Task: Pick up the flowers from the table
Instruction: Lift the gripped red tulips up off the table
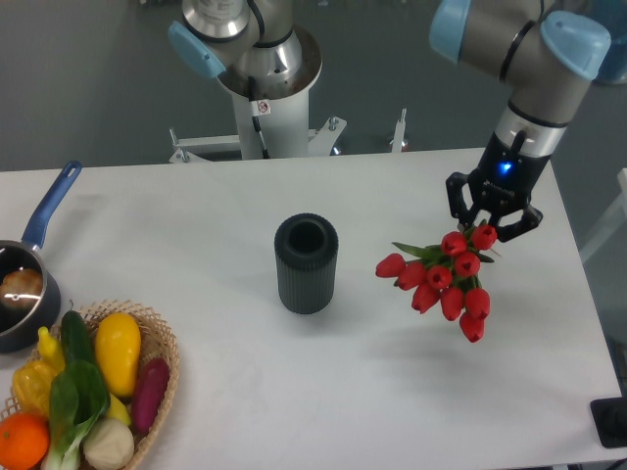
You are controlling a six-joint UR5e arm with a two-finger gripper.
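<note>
The small bunch of red tulips with green stems and leaves [443, 277] is gripped at the stem end by the black two-finger claw [492, 216], fingers closed around the stems. Exact contact is hidden by the claw body and the upper blooms.

Landmark: the dark ribbed cylinder [306, 263], standing upright with its open top showing. The bunch is located right of the cylinder, well apart from it, with the blooms at about the cylinder's level in the view. The claw is placed above and right of the blooms.

Key relation: the bunch hangs from the claw toward the lower left. Its long axis is judged to run from the claw down through the blooms, tilted rather than plumb; the stems are mostly hidden. The red heads fan out, the leftmost pointing at the cylinder and the lowest hanging toward the near edge.

The bunch appears to be lifted clear of the large flat white surface [294, 392]; no contact can be made out, but height cannot be confirmed from one view. The pick is judged essentially done, with only clearance left to be gained.

Risk: slip or swing is possible, as a loose, head-heavy bunch is held by thin stems.

Left of the cylinder, untouched: a wicker basket of colourful vegetables [93, 392] and a blue-handled pot [24, 284].
</note>
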